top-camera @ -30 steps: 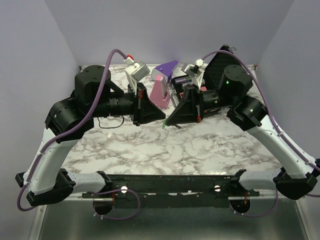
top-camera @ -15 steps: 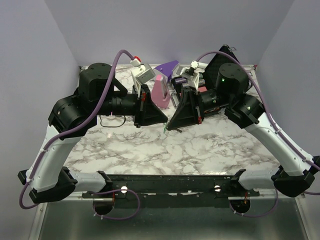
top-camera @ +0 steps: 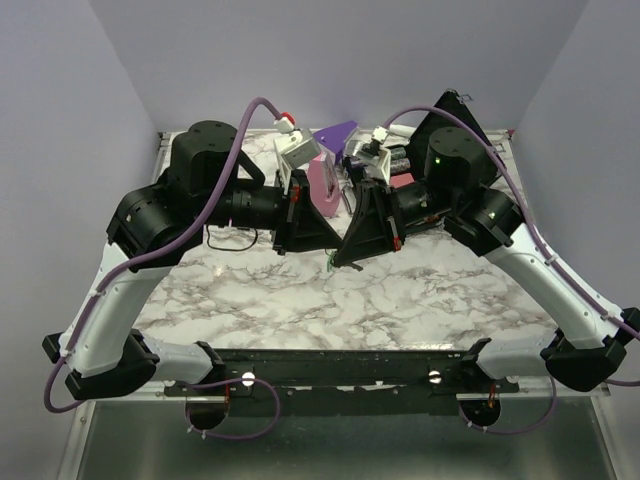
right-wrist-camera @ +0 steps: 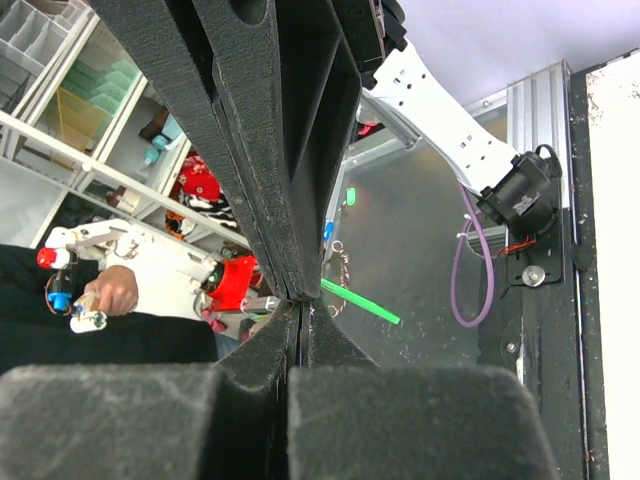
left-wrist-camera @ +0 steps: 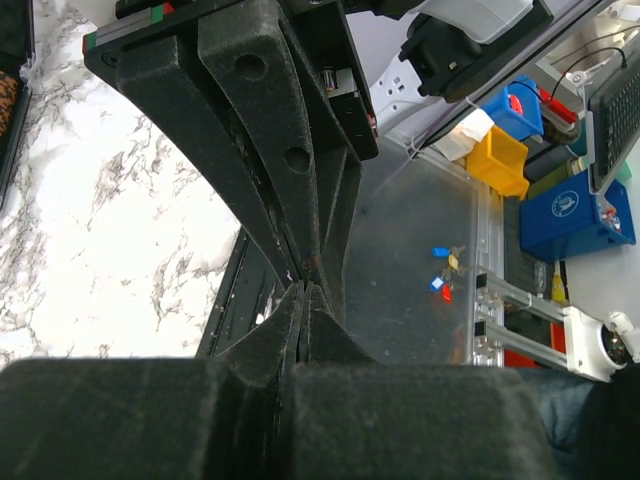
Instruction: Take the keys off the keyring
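The left gripper (top-camera: 333,238) reaches in from the table's left side with its fingers pressed together. Whatever it pinches is too small to make out, and the keyring can only just be seen in the right wrist view. It meets the right gripper (top-camera: 338,261) tip to tip over the middle of the table (top-camera: 420,300). The green key (right-wrist-camera: 360,302) juts from that meeting point, apparently nipped by the right gripper's closed fingers. The step looks like working the key off the ring. One arm should hold firm while the other slides the key slowly along the coil. A yank could make the tiny parts slip and drop.
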Robot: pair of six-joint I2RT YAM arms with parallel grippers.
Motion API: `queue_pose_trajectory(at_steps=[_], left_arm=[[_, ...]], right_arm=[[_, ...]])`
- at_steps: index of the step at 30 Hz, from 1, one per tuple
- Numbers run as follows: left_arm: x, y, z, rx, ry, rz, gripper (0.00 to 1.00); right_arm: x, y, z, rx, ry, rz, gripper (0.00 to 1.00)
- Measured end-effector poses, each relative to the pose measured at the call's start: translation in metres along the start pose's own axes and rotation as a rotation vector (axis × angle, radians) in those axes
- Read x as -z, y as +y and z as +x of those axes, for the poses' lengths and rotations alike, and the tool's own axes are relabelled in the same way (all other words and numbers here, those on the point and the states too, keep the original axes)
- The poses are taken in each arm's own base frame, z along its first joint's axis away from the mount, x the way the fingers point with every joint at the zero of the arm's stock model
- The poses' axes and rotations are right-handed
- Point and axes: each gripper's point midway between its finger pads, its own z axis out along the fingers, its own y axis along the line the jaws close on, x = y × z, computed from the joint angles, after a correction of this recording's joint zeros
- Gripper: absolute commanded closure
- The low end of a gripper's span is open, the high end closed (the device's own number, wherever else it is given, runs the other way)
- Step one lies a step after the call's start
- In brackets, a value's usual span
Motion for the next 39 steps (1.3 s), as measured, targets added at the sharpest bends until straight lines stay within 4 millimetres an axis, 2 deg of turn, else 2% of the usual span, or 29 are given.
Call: queue_pose_trajectory(at_steps=[1,2,5,9,11,13,18,21,26,30,34,39], left_arm=[[0.0,0.0,0.0,0.0,-0.001,0.0,0.99],[0.0,0.0,0.0,0.0,-0.002,-0.001,0.92],[0.002,0.003,-0.002,-0.001,-0.016,-0.028,0.67],[0.008,0.01,-0.009,-0.004,-0.063,-0.098,0.39],[0.013,0.011,-0.012,-0.004,-0.091,-0.129,0.27],[0.021,0.012,-0.015,-0.004,-0.129,-0.165,0.21],[0.048,0.006,-0.026,-0.012,-0.258,-0.224,0.16],[0.065,-0.002,-0.03,-0.01,-0.348,-0.233,0.16],[0.082,-0.007,-0.031,0.021,-0.471,-0.235,0.16],[0.088,-0.002,-0.024,0.086,-0.586,-0.221,0.19],[0.085,0.004,-0.016,0.155,-0.684,-0.165,0.23],[0.081,0.003,-0.022,0.202,-0.763,-0.084,0.28]], right_arm=[[0.0,0.0,0.0,0.0,0.0,0.0,0.99],[0.0,0.001,0.0,0.002,0.0,0.0,0.99],[0.0,0.001,-0.001,0.004,-0.004,0.005,0.99],[-0.001,-0.001,-0.003,0.005,-0.011,0.014,0.99],[-0.001,-0.001,-0.003,0.005,-0.014,0.018,0.99],[-0.002,-0.002,-0.003,0.005,-0.016,0.021,0.99],[-0.002,-0.004,-0.006,0.007,-0.03,0.038,0.99],[-0.003,-0.006,-0.011,0.022,-0.054,0.055,0.99],[-0.002,-0.001,-0.024,0.063,-0.116,0.066,0.99],[0.001,0.008,-0.034,0.102,-0.179,0.059,0.99],[0.004,0.017,-0.045,0.138,-0.246,0.043,0.99],[0.005,0.025,-0.054,0.166,-0.308,0.01,0.99]])
